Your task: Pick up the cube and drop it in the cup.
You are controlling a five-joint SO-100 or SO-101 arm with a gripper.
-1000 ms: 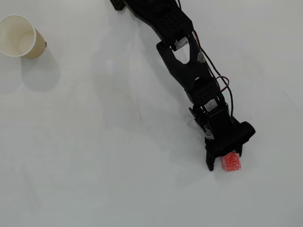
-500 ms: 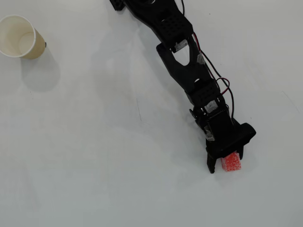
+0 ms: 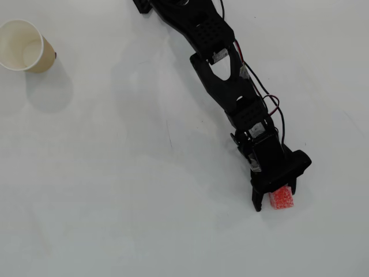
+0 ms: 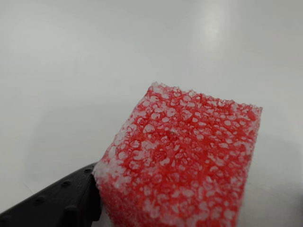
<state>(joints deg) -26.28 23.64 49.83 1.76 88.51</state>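
Note:
In the overhead view the small red speckled cube (image 3: 282, 199) lies at the lower right, between the black fingers of my gripper (image 3: 275, 198). The gripper is open around the cube, whose upper part is tucked under the gripper body. In the wrist view the cube (image 4: 182, 163) fills the lower middle, and one black finger (image 4: 57, 198) shows at its lower left side. The other finger is hidden there. The cream paper cup (image 3: 23, 45) stands far off at the upper left of the overhead view, mouth up.
The black arm (image 3: 225, 86) runs diagonally from the top centre down to the gripper, with thin wires along its right side. The white table (image 3: 115, 190) spreads between the cube and the cup.
The gripper has hardly moved over the cube, and about as much of the cube's red top shows as before. The cup has not moved.

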